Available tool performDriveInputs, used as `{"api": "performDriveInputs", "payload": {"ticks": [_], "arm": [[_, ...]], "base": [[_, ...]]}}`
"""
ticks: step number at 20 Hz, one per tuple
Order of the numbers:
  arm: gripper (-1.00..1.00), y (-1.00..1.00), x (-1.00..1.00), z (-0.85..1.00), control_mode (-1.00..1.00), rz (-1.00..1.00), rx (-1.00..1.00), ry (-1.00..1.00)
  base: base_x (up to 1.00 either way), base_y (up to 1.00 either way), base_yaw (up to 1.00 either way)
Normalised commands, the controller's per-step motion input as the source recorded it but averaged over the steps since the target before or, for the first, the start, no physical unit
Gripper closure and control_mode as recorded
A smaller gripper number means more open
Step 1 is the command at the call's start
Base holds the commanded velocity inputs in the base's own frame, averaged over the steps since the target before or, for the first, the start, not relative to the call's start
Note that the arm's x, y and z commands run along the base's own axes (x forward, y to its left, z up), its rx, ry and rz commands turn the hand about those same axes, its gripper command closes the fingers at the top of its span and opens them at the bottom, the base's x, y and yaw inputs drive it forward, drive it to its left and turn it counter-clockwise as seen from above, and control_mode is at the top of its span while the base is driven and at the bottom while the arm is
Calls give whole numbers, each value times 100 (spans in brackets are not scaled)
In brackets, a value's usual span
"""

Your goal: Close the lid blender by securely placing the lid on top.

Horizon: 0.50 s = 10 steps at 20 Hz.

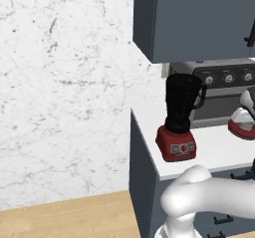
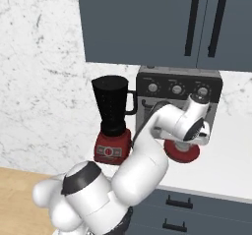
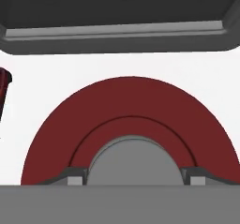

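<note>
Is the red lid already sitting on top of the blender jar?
No, the lid lies on the counter beside the blender, whose jar top is open.

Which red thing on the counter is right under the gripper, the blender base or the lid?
The lid, the round red cap lying beside the blender, directly under the gripper.

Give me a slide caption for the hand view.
Gripper poised over the red lid on the white counter.

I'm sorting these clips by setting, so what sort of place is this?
Most likely a home kitchen, rendered: a white counter carries a blender and a grey oven with knobs, under dark wall cabinets.
</note>
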Motion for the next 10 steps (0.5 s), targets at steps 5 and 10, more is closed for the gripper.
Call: {"api": "performDriveInputs", "payload": {"ticks": [5, 10], "arm": [[100, 21, -36, 100, -100, 0, 1, 0], [100, 39, -24, 100, -100, 0, 0, 0]], "base": [[0, 0, 0], [0, 0, 0]]}}
